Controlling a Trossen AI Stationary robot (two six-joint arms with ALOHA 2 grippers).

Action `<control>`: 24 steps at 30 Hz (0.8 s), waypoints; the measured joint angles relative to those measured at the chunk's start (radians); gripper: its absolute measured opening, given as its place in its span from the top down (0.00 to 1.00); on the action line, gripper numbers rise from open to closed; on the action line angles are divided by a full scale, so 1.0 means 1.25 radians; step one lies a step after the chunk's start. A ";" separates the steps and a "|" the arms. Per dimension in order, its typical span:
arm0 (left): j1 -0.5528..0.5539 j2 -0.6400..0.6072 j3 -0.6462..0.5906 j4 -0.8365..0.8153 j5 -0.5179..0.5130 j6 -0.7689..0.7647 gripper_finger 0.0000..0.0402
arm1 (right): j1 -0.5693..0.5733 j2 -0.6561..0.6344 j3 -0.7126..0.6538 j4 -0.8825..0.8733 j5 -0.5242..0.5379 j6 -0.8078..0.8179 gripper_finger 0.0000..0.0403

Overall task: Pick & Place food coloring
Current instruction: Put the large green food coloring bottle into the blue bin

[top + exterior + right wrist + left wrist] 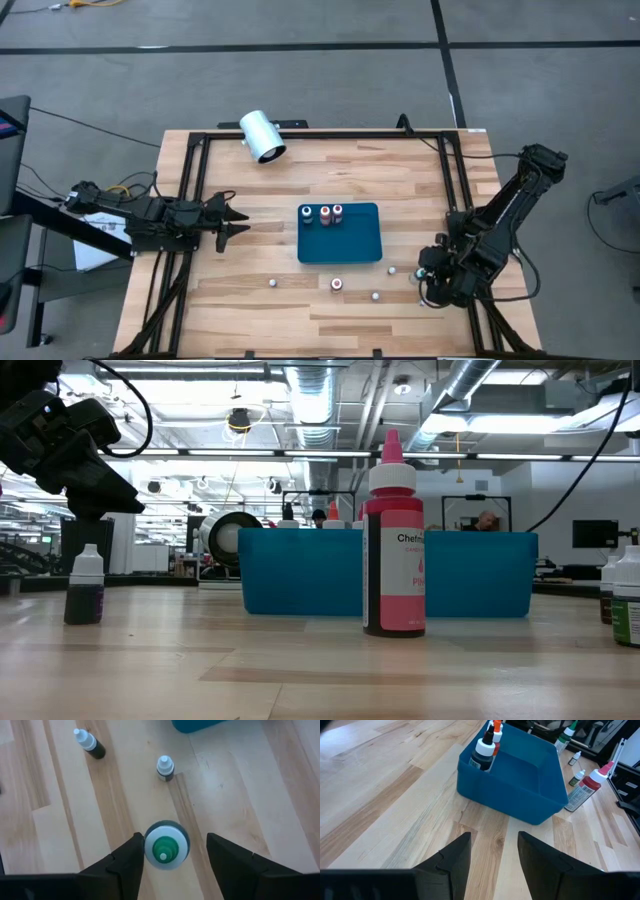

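The right end effector [172,857] hangs over the near right part of the wooden bench [250,200], just off the right corner of the teal tray [340,245]. Its wrist view looks straight down on a green-capped bottle [166,845] standing upright on the bench between its two dark fingers [125,865], with a gap showing on either side of the cap, so the fingers are spread and grip nothing. Two smaller white-capped bottles lie farther out from it on the wood: one [165,768] near the tray's corner, another [90,743] well to the side and upright. Three bottles [325,213] stand inside the tray against its far wall. In the low view a pink-capped bottle [393,540] stands upright on the bench in front of the tray, and a dark bottle with a white cap [85,585] stands apart toward that picture's left. The left end effector [232,222] waits over the left side of the bench, pointed at the tray, its fingers partly apart and empty. A white cylinder [262,136] lies on its side at the bench's far edge.
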 joint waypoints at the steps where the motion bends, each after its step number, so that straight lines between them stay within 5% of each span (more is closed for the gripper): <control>1: 0.000 0.000 0.000 0.000 0.000 0.000 0.62 | 0.000 0.000 0.000 0.000 0.000 0.000 0.51; 13: 0.000 0.000 0.000 -0.017 -0.012 0.000 0.62 | -0.003 -0.001 0.000 0.000 -0.018 0.006 0.73; 24: 0.000 0.000 0.000 -0.018 -0.076 0.000 0.62 | -0.047 -0.002 0.002 0.002 -0.043 0.007 0.73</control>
